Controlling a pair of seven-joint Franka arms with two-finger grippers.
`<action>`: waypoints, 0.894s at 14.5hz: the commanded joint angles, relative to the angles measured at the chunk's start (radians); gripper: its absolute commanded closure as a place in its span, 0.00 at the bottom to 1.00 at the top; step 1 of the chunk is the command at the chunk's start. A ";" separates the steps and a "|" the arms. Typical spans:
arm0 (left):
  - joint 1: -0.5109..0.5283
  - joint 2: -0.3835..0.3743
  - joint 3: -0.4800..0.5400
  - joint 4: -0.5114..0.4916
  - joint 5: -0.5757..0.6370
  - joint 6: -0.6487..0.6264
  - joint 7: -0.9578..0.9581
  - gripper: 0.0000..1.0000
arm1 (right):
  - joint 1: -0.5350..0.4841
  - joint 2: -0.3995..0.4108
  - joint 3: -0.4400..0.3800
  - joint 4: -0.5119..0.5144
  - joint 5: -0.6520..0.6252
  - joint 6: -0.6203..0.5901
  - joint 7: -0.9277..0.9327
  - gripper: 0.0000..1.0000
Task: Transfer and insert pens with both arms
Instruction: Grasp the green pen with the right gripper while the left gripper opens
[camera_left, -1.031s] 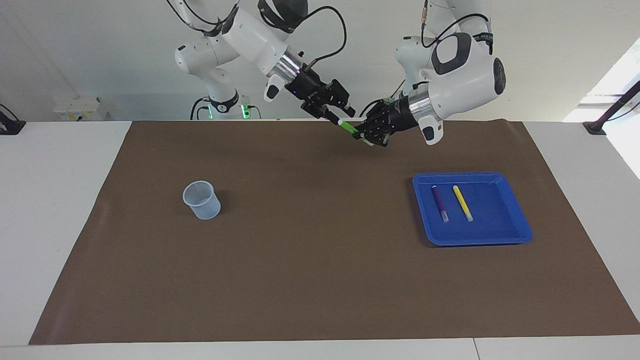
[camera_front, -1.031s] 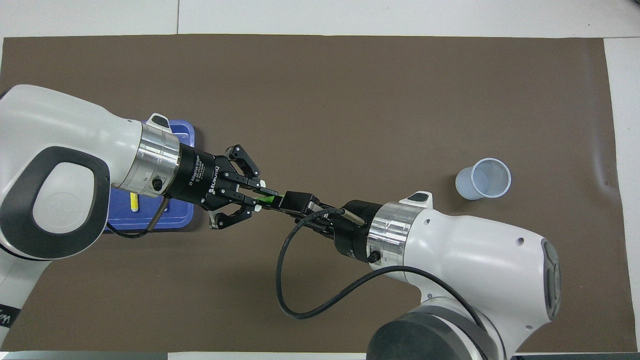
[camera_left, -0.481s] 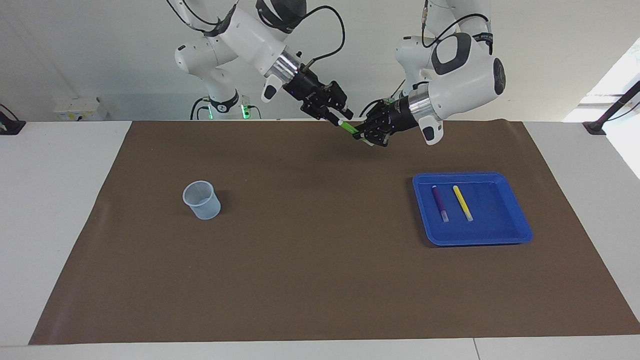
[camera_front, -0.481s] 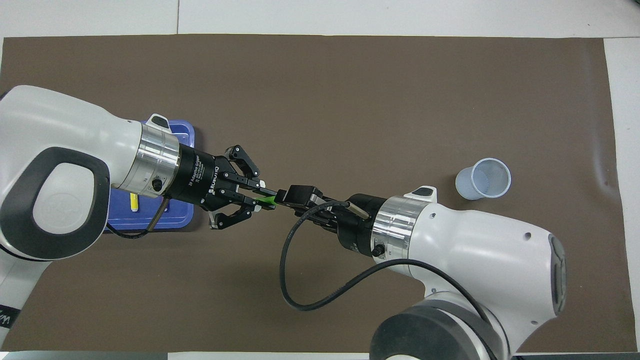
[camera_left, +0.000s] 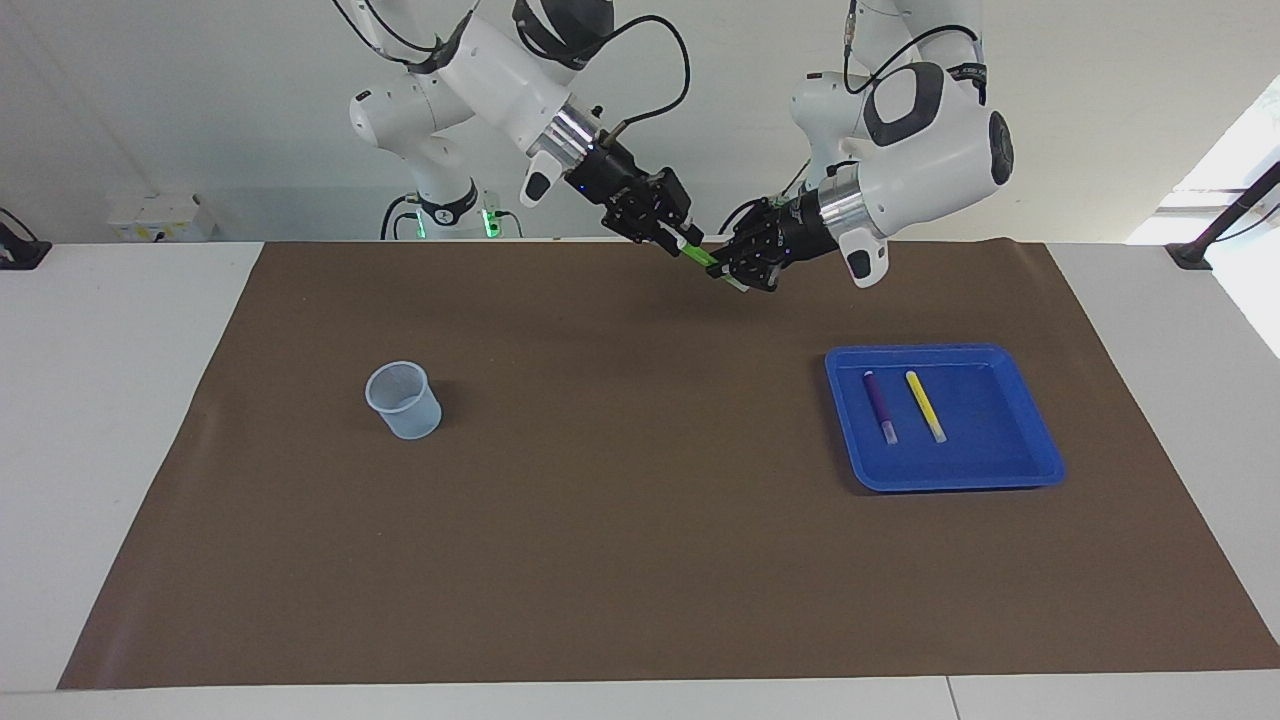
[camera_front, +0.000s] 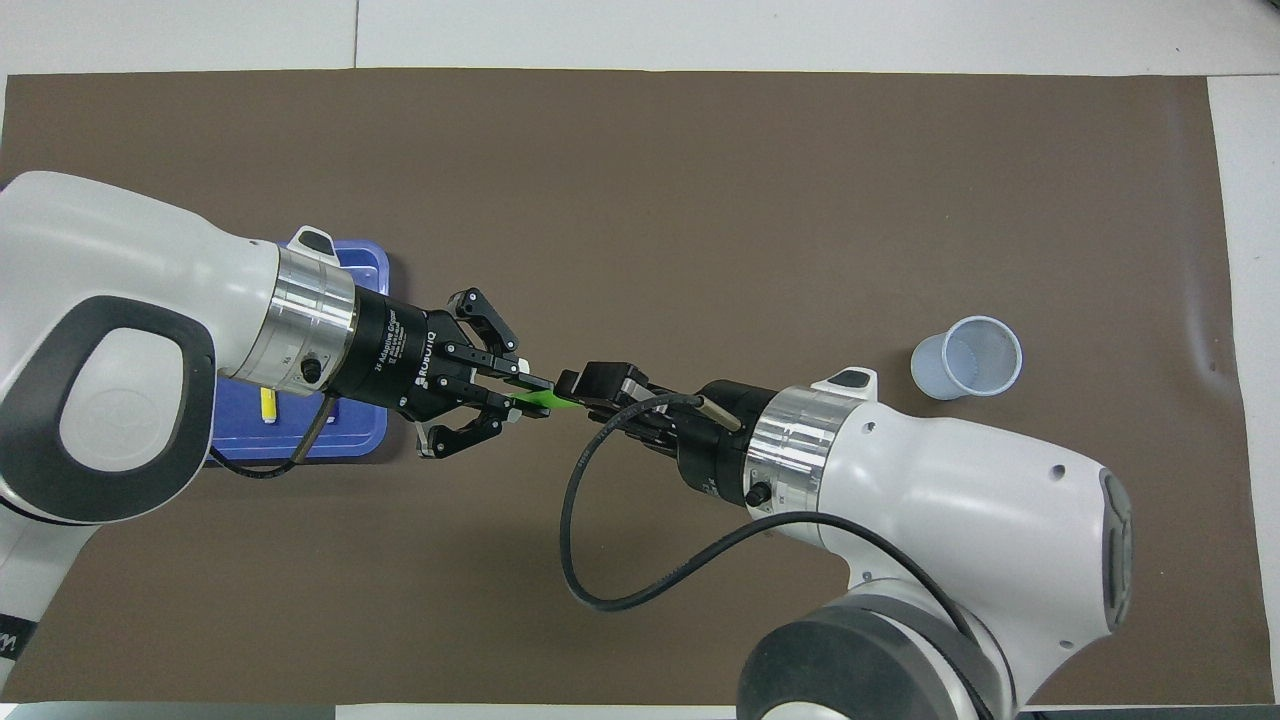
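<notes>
green marker pen (camera_left: 699, 256): tilted, held aloft
purple marker pen (camera_left: 879, 405), yellow marker pen (camera_left: 925, 405): flat, side by side

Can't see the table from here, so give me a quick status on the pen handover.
Left gripper shut on green pen, up over the mat. Right gripper at the pen's other end. Purple pen and yellow pen in the tray. Nothing blocking.

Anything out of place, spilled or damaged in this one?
Nothing stands out. The green pen is held in the air by the left gripper with the right gripper at its other end; the purple pen and yellow pen lie in the blue tray, and the cup stands upright.
</notes>
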 joint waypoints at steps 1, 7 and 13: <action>-0.016 -0.038 0.012 -0.041 -0.018 0.027 -0.014 1.00 | -0.012 0.011 0.007 0.011 -0.005 0.014 -0.018 0.56; -0.014 -0.044 0.012 -0.041 -0.018 0.030 -0.014 1.00 | -0.014 0.011 0.007 0.010 -0.005 0.011 -0.018 1.00; -0.017 -0.053 0.014 -0.036 -0.015 0.053 -0.022 0.00 | -0.067 0.011 0.007 0.011 -0.007 -0.034 -0.027 1.00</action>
